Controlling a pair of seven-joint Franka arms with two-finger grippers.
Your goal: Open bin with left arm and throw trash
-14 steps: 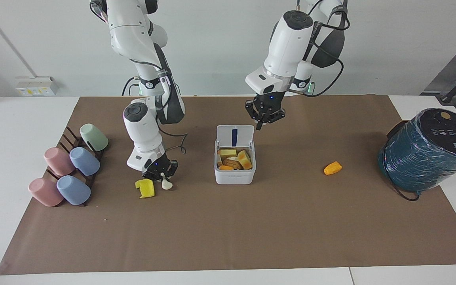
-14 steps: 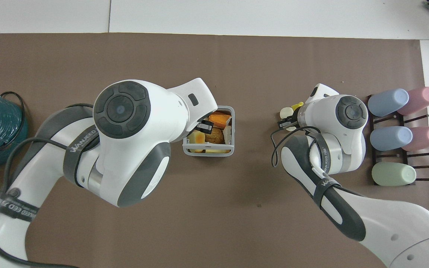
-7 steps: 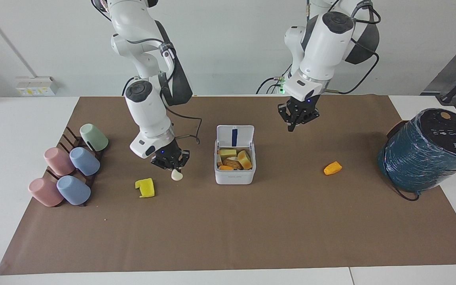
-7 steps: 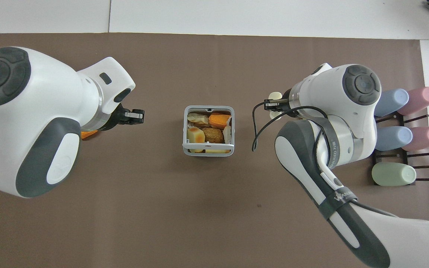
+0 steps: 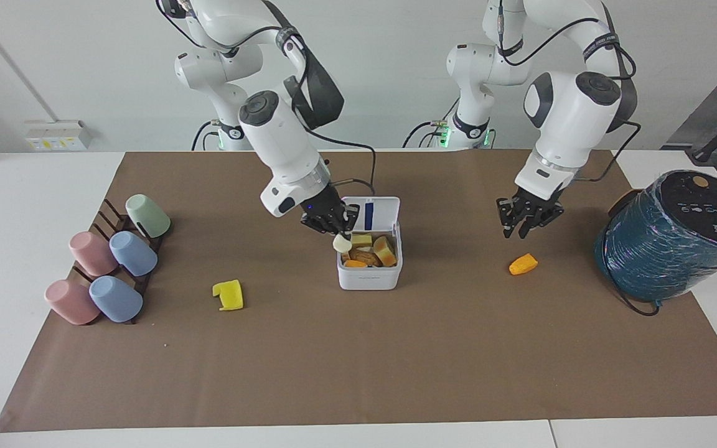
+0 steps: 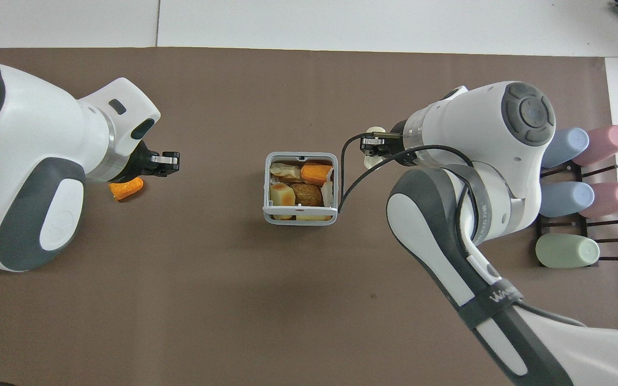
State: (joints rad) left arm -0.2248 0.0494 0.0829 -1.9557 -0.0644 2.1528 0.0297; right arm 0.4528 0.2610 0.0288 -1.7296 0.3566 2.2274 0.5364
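Observation:
The white bin (image 5: 369, 280) stands mid-table with its lid (image 5: 369, 213) up and several food scraps inside; it also shows in the overhead view (image 6: 300, 220). My right gripper (image 5: 335, 229) is shut on the pale cream piece (image 5: 340, 244) and holds it over the bin's rim at the right arm's end. It also shows in the overhead view (image 6: 372, 146). My left gripper (image 5: 522, 223) is open, high in the air to one side of the orange lump (image 5: 523, 264), which also shows in the overhead view (image 6: 125, 188). The yellow folded piece (image 5: 229, 295) lies on the mat, hidden under my right arm in the overhead view.
A rack of several pastel cups (image 5: 109, 261) lies at the right arm's end of the table. A big teal wrapped cylinder (image 5: 676, 236) stands at the left arm's end. A brown mat (image 5: 358, 361) covers the table.
My right gripper lifted the cream piece off the mat and carried it to the bin. My left gripper moved away from the bin's lid toward the orange lump.

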